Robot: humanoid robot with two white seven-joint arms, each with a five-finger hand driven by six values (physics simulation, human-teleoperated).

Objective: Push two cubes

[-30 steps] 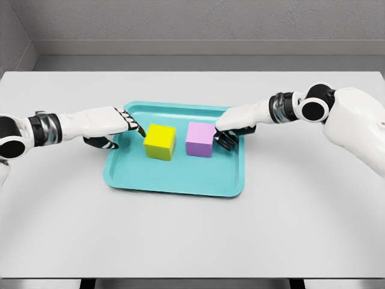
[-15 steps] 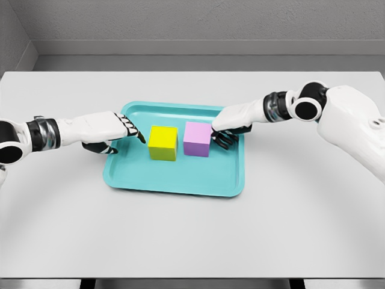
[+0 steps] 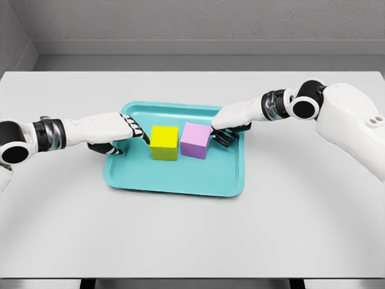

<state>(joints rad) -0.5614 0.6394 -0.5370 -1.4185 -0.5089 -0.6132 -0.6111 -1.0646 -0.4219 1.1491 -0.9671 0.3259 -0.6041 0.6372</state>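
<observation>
A yellow cube and a pink cube stand side by side in a teal tray, their facing sides touching or nearly so. My left hand reaches in from the left with fingers extended, its fingertips right at the yellow cube's left face. My right hand comes from the right, its curled fingers pressed against the pink cube's right face. Neither hand grasps anything.
The tray lies mid-table on a light grey tabletop. A grey wall runs behind the table's far edge.
Both hands have moved inward. The yellow cube slid right and the pink cube slid left, closing the gap between them.
</observation>
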